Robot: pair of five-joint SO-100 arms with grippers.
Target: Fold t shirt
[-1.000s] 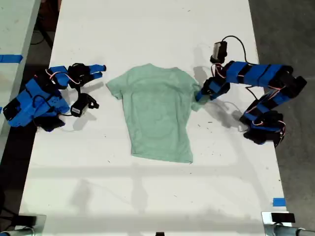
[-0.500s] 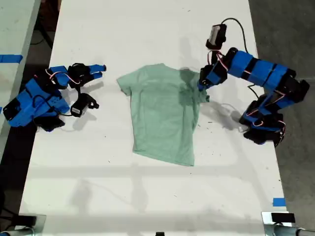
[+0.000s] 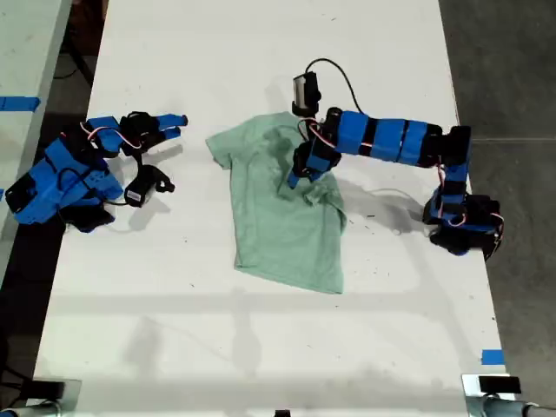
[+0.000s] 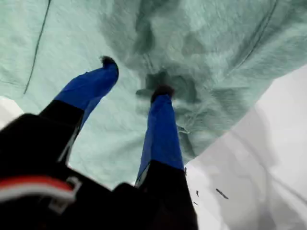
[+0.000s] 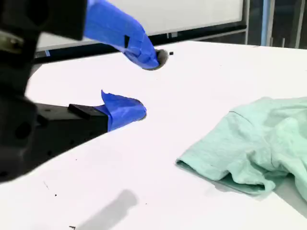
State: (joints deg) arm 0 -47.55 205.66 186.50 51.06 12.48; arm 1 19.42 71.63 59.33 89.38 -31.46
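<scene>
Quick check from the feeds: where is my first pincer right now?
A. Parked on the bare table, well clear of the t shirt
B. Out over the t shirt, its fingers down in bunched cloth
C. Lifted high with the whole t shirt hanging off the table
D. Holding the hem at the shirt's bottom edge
B: my first pincer is over the t shirt, fingers in bunched fabric; my second pincer sits open over bare table.

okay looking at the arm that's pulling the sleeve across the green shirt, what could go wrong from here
My first gripper is over the t shirt with its fingers apart in the first wrist view, so the carried sleeve may drop short of a clean fold. The cloth is bunched beneath it, so pressing on could set wrinkles or drag the whole shirt across the table. My second gripper rests open beside the other sleeve, pinning nothing down.
</scene>
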